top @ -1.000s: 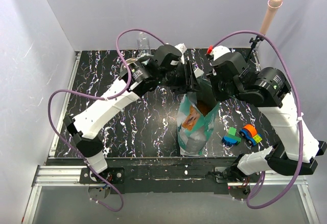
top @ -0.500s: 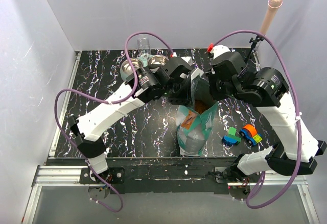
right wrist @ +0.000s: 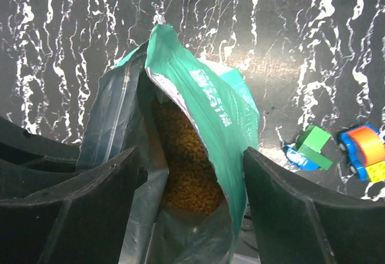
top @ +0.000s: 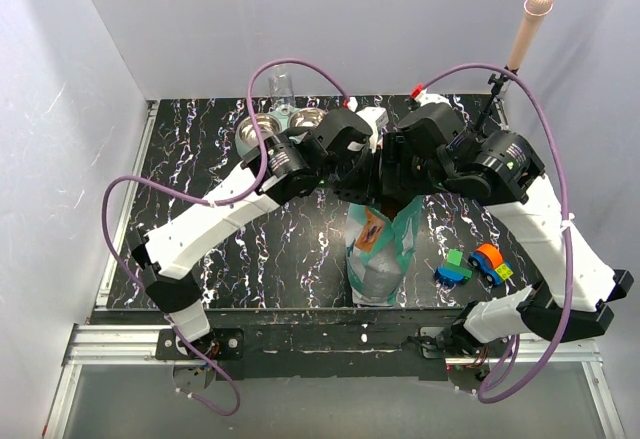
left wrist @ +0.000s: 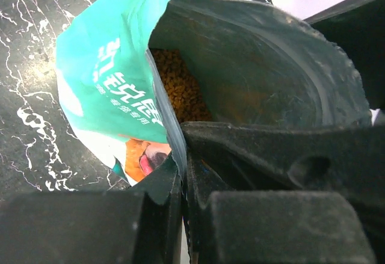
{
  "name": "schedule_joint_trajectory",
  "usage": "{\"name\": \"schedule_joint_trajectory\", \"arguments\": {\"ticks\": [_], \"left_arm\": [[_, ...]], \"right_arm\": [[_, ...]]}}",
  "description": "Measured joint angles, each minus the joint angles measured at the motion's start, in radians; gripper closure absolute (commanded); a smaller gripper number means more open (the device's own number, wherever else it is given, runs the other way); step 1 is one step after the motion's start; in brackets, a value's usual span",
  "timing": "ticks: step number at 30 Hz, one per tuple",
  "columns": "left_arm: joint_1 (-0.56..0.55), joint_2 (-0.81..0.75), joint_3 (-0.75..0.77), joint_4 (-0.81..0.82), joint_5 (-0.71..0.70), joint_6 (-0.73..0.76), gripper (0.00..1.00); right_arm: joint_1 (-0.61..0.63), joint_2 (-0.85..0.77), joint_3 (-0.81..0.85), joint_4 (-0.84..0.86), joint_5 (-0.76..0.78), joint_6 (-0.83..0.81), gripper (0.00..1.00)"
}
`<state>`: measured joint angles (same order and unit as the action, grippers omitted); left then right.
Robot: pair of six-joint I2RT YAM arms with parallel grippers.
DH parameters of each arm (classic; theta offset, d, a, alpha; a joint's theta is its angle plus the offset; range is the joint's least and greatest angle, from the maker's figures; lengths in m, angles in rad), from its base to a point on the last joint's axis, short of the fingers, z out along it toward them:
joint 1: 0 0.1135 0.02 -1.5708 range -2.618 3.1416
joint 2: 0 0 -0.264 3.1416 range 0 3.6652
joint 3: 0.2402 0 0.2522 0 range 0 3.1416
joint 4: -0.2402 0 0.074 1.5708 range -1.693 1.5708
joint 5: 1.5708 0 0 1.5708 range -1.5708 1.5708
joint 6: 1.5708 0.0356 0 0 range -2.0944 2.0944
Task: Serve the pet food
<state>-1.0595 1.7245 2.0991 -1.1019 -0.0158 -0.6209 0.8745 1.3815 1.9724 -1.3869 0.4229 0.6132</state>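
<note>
The teal-and-white bag (top: 378, 249) stands on the black marbled table with its mouth open. Brown pet food (left wrist: 180, 86) lies heaped inside it, also seen in the right wrist view as pet food (right wrist: 187, 168). My left gripper (top: 368, 181) is shut on the bag's rim; in its wrist view the left gripper (left wrist: 182, 156) pinches the thin teal edge between its jaws. My right gripper (top: 398, 181) hangs over the bag mouth. The right gripper (right wrist: 191, 156) is open, one finger on each side of the mouth, gripping nothing.
A mint-green double steel bowl (top: 282, 124) sits at the back left of the table, with a clear cup (top: 281, 84) behind it. Toy block cars (top: 473, 264) lie right of the bag. A pink-tipped pole (top: 528, 19) stands at the back right corner.
My left gripper shut on the bag's rim. My right gripper, shut before, has opened and shifted slightly left over the bag mouth.
</note>
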Motion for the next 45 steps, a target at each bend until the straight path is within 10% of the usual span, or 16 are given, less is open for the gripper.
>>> {"name": "schedule_joint_trajectory", "arguments": {"ticks": [23, 25, 27, 30, 35, 45], "left_arm": [[-0.001, -0.026, -0.017, -0.005, -0.018, 0.132, 1.0], [-0.001, -0.026, -0.017, -0.005, -0.017, 0.137, 1.0], [-0.001, -0.026, -0.017, -0.004, -0.011, 0.14, 1.0], [0.0, -0.026, -0.017, 0.006, 0.008, 0.152, 0.66], [0.019, -0.074, -0.046, 0.1, -0.005, 0.157, 0.41], [0.438, -0.324, -0.484, 0.437, 0.106, -0.008, 0.29]], "right_arm": [[-0.003, -0.116, -0.087, 0.022, 0.068, 0.123, 0.49], [-0.003, -0.103, -0.086, 0.022, 0.07, 0.119, 0.63], [-0.003, -0.086, -0.085, 0.022, 0.073, 0.116, 0.98], [-0.002, -0.068, -0.085, 0.026, 0.084, 0.121, 0.99], [-0.007, -0.138, -0.137, 0.021, 0.135, 0.143, 0.99], [-0.011, -0.351, -0.189, -0.127, 0.055, 0.051, 0.99]]}}
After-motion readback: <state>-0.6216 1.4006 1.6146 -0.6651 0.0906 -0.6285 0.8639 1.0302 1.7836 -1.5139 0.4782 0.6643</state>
